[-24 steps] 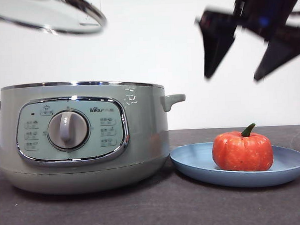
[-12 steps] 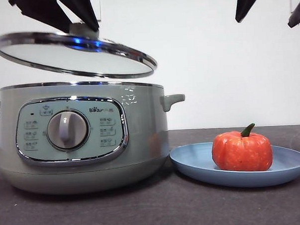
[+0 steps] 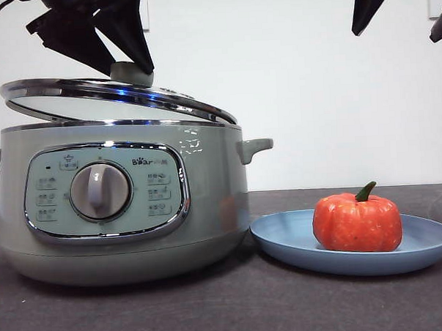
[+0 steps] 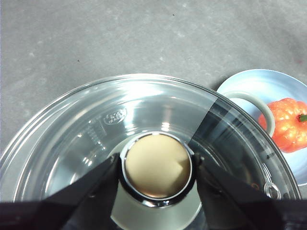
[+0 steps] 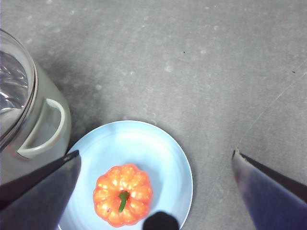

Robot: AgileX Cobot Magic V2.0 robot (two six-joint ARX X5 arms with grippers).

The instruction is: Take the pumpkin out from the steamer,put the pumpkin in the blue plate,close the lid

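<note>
Orange pumpkin, light-blue plate, sage-green steamer.

— Where's the pumpkin?
— Upright on the blue plate, green stem up, right of the steamer.
— And the lid?
— Tilted over the sage-green steamer, right edge at the chrome rim, left edge raised, pale knob on top.

A clear glass lid is ringed by a polished chrome band and topped by a smooth matt pale knob. The steamer is finished in satin sage-green plastic with a mirror-bright chrome rim and panel frame. The blue plate looks matt, the pumpkin glossy and mottled orange. The tabletop is dull, speckled grey.
</note>
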